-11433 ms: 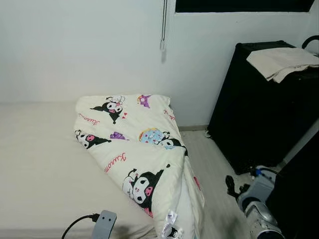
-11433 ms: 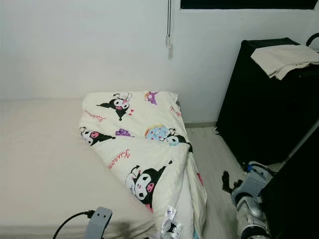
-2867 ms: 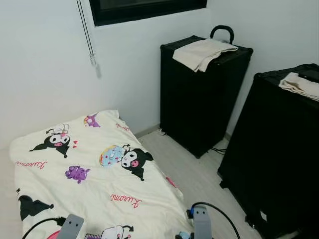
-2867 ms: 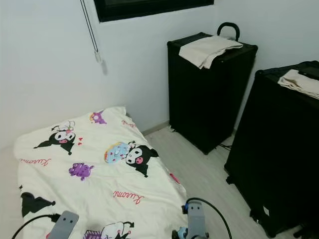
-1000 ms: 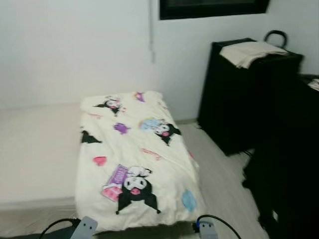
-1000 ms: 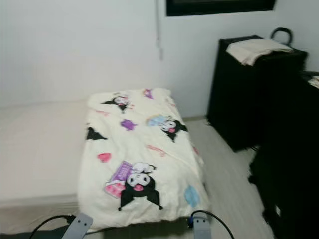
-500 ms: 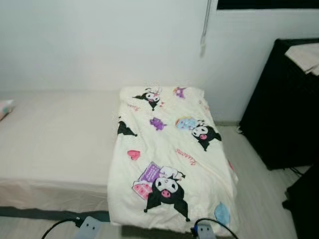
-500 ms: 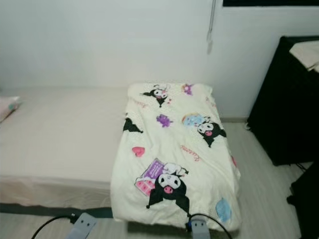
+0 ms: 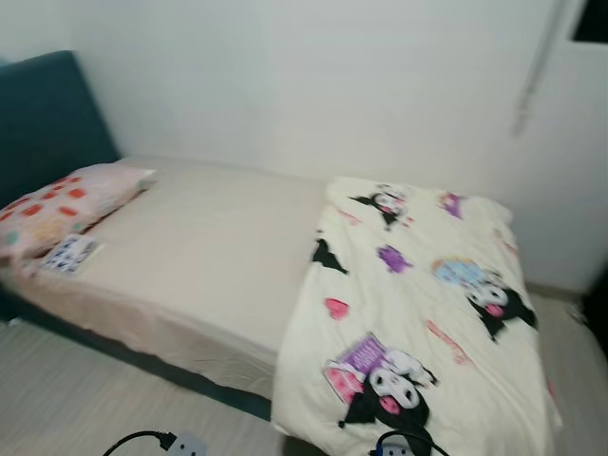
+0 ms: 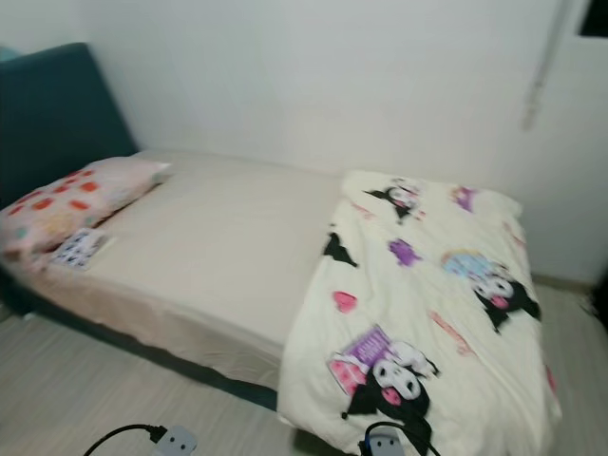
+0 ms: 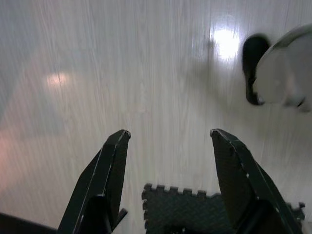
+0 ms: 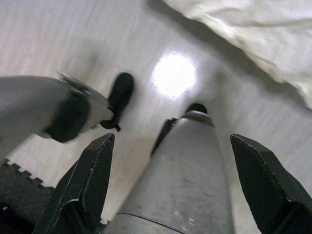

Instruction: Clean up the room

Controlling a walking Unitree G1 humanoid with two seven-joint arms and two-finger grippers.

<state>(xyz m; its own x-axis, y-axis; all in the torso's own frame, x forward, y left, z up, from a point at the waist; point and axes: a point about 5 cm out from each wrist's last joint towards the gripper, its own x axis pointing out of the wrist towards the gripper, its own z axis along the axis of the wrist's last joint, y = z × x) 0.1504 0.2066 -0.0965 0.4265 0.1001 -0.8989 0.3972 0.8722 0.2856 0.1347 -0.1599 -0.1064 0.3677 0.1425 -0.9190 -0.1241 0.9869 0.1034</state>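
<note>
Right now the low bed (image 9: 190, 247) takes up most of the room ahead, its beige sheet bare along the middle and its long side against the white wall (image 9: 304, 85). At the head end stands a dark teal headboard (image 9: 43, 119). Over the foot end lies the cream blanket (image 9: 418, 304), spread flat and printed with black-and-white cartoon characters, purple and pink shapes and red script; its near edge hangs over the side of the mattress down toward the pale wood-look floor (image 9: 76, 399). A pink pillow (image 9: 66, 204) with red patches rests by the headboard, and just beside it, near the mattress edge, lies a small white patterned item (image 9: 68, 255) too blurred to identify. A thin blind cord (image 9: 534, 71) hangs down the wall above the blanket. Both arms hang low: the left gripper (image 11: 169, 141) points at the floor with its black fingers spread wide and nothing between them, above a dark interlocking mat (image 11: 195, 209); the right gripper (image 12: 170, 146) is likewise splayed apart, holding nothing, with the robot's silver leg (image 12: 183, 185) seen between the fingers and the blanket's edge nearby.
</note>
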